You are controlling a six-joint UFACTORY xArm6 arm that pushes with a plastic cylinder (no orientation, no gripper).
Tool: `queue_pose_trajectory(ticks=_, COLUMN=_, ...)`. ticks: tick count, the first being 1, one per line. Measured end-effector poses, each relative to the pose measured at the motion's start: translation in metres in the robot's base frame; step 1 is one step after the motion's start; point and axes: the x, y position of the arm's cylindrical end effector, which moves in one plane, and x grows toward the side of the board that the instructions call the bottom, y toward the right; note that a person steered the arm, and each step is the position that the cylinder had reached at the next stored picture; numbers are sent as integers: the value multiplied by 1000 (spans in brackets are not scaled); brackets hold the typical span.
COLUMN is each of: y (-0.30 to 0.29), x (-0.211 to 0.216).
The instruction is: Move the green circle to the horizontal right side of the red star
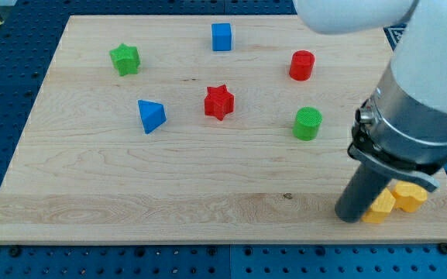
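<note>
The green circle (307, 123) stands on the wooden board (130, 186), to the right of the red star (218, 101) and a little lower than it. My tip (350, 216) rests near the board's bottom right, below and to the right of the green circle and well apart from it. It touches or nearly touches a yellow block (379, 207).
A red circle (302, 65) is above the green circle. A blue cube (221, 36) is at the top middle, a green star (125, 59) at the top left, a blue triangle (151, 115) left of the red star. A second yellow block (410, 197) lies at the bottom right.
</note>
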Motion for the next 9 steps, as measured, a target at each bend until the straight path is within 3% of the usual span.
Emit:
queue_pose_trajectory(ticks=3, y=-2, x=-48)
queue_pose_trajectory(ticks=4, y=-43, x=-57)
queue_pose_trajectory(ticks=6, y=-29, x=-77)
queue_pose_trajectory(ticks=7, y=-29, x=-109)
queue_pose_trajectory(ticks=9, y=-45, x=-122)
